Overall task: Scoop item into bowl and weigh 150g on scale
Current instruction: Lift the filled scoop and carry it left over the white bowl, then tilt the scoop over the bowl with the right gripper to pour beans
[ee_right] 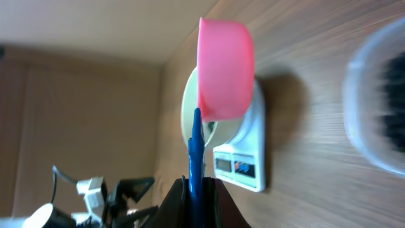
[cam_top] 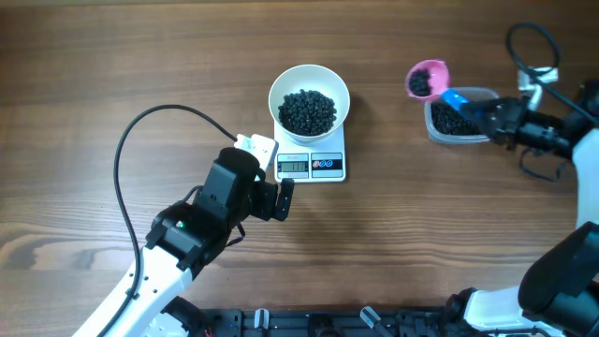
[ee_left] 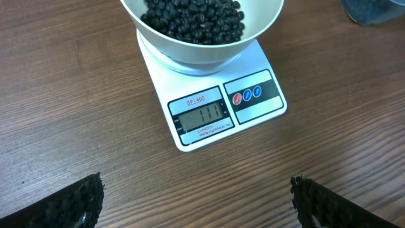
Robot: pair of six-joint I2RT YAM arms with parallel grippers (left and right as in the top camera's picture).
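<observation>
Many beans (ee_left: 193,19) fill bowl (ee_left: 190,56) beyond left tool (ee_left: 196,189).

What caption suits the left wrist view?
Open left gripper facing the scale, which reads 111 under a white bowl of black beans.

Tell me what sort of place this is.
Probably a robot test bench in a lab or workshop, not a kitchen: a wood-grain table, a robot arm with a loose black cable, and a kitchen scale bearing a bowl of black beans.
</observation>
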